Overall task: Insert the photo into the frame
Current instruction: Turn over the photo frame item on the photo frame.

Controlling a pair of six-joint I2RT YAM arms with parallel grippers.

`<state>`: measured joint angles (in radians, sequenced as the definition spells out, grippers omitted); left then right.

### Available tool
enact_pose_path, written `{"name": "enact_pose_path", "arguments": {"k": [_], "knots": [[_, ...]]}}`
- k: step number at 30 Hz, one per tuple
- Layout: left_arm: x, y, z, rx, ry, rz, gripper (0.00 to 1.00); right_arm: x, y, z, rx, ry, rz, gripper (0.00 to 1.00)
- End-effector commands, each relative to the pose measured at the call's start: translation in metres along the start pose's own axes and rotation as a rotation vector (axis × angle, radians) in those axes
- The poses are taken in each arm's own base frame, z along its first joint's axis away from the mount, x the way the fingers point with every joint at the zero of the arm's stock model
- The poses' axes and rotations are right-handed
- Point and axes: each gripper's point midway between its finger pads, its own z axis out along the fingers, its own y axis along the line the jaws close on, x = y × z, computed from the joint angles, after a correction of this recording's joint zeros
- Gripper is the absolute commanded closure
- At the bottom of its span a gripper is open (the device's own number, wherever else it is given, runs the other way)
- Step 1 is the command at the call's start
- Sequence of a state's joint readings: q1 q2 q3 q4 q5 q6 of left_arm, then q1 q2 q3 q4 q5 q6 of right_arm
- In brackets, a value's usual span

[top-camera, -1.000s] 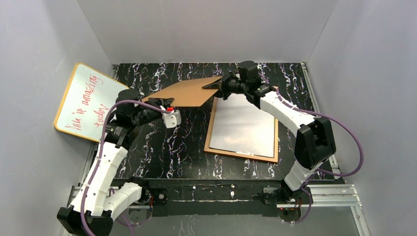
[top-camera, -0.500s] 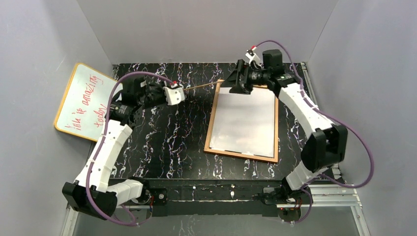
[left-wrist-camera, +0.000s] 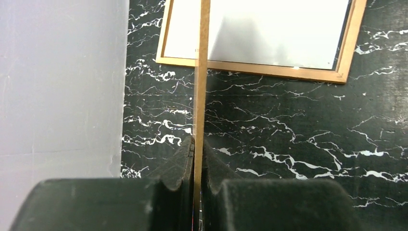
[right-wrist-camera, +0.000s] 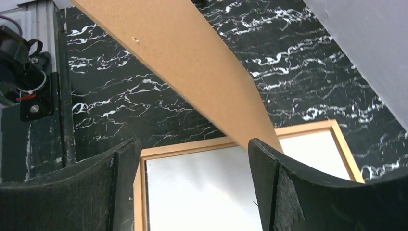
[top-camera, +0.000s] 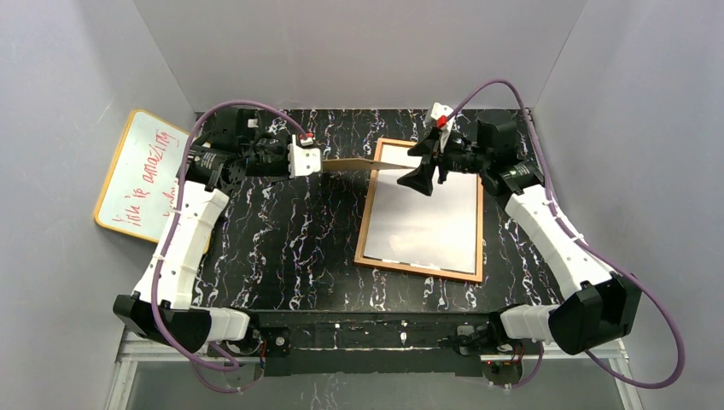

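Observation:
The orange-brown wooden frame [top-camera: 367, 224] [left-wrist-camera: 269, 70] [right-wrist-camera: 308, 127] lies flat on the black marble table, right of centre. A plain white sheet [top-camera: 423, 213] [left-wrist-camera: 279, 29] [right-wrist-camera: 192, 192] fills it and looks like the photo's white back; no printed side shows. My left gripper [top-camera: 318, 161] [left-wrist-camera: 198, 144] is shut on the thin brown backing board [top-camera: 352, 162] [left-wrist-camera: 201, 72] [right-wrist-camera: 192, 62]. It holds the board edge-on in the air, with the board's far end over the frame's far-left corner. My right gripper [top-camera: 420, 164] [right-wrist-camera: 192, 149] hangs open over the frame's far edge, right at the board's end and holding nothing.
A yellow-edged whiteboard [top-camera: 145, 171] with red writing leans against the left wall. Grey walls close in the table on the left, back and right. Purple cables loop above both arms.
My right gripper has let go of the brown board, opened and drawn back to the right. My left arm has carried the board toward the back and turned it edge-on.

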<state>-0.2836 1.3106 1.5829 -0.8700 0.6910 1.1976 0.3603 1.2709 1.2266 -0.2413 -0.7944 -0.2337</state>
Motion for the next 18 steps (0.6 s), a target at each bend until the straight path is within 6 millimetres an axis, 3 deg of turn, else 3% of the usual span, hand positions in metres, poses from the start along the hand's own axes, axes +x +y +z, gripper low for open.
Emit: {"name": "enact_pose_path", "arguments": {"k": [1, 9, 12, 18], "knots": [[-0.024, -0.013, -0.012, 0.05, -0.072, 0.009, 1.0, -0.022, 0.001, 0.011, -0.115, -0.073, -0.198, 0.12], [-0.022, -0.014, -0.013, 0.044, -0.06, 0.014, 1.0, -0.019, 0.019, 0.04, -0.165, -0.097, -0.277, 0.2], [-0.022, -0.014, -0.013, 0.044, -0.061, 0.018, 1.0, -0.02, 0.018, 0.05, -0.146, -0.11, -0.318, 0.28], [-0.026, -0.005, -0.013, 0.013, -0.075, 0.003, 1.0, -0.016, 0.01, 0.067, -0.142, -0.115, -0.356, 0.58]]}}
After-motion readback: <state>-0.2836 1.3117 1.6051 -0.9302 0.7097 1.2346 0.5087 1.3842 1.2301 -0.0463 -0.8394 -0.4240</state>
